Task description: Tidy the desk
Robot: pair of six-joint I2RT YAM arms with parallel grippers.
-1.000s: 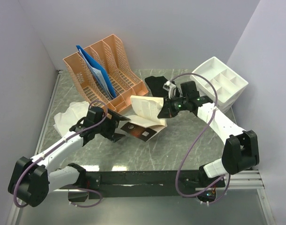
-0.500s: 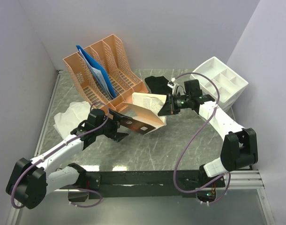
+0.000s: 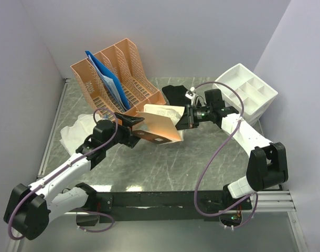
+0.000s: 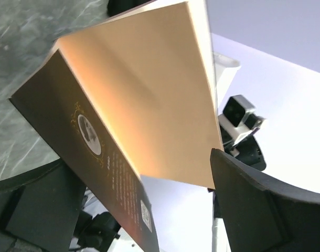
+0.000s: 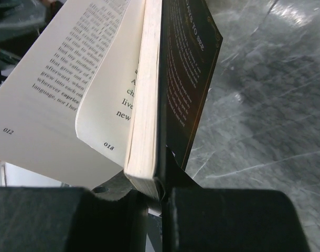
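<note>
A paperback book (image 3: 161, 126) with a dark cover hangs tilted above the grey-green marble desk (image 3: 165, 163), some pages fanned open. My right gripper (image 3: 182, 119) is shut on its spine corner; in the right wrist view the book (image 5: 149, 94) is pinched between the black pads of that gripper (image 5: 157, 194). My left gripper (image 3: 132, 125) stands open at the book's left edge. In the left wrist view the dark cover and tan side of the book (image 4: 144, 100) lie between the wide-apart fingers (image 4: 259, 205); whether a finger touches the cover I cannot tell.
An orange file organizer (image 3: 118, 79) holding blue folders stands at the back left. A white compartment tray (image 3: 249, 94) sits at the back right, a black object (image 3: 176, 93) beside it. Crumpled white material (image 3: 76, 131) lies at the left. A black rail (image 3: 160, 199) runs along the near edge.
The right gripper has lifted the book off the desk and tilted it up. The left gripper has moved up and toward the back, so that its open fingers now straddle the book's left edge.
</note>
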